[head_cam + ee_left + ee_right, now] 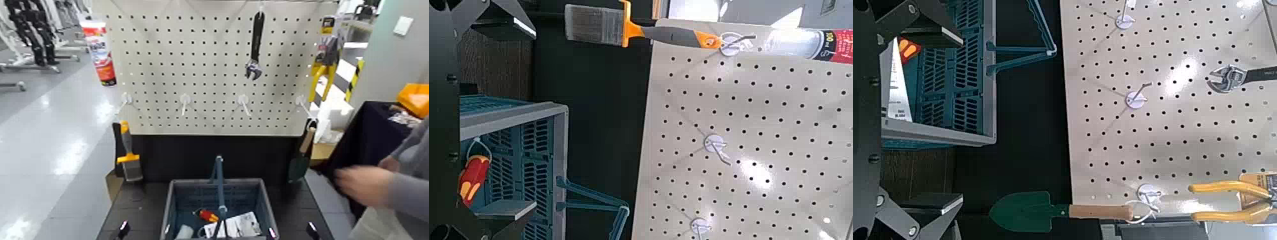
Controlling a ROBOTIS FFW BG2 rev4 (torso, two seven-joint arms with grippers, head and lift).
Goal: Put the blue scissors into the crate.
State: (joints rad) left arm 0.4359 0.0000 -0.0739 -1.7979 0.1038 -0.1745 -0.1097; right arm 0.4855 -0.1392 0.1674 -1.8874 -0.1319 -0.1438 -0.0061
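Note:
The grey-blue crate with a blue handle bar stands low in the middle of the head view, in front of the pegboard. A white printed card lies inside it beside a red-and-yellow tool. I cannot make out blue scissor handles on the card. The card also shows in the right wrist view. My left gripper is low to the left of the crate, open and empty. My right gripper is low to its right, open and empty. Both wrist views look across the crate toward the pegboard.
On the white pegboard hang a black wrench and yellow pliers. A brush and a trowel hang at its lower corners. A person's hand reaches in from the right.

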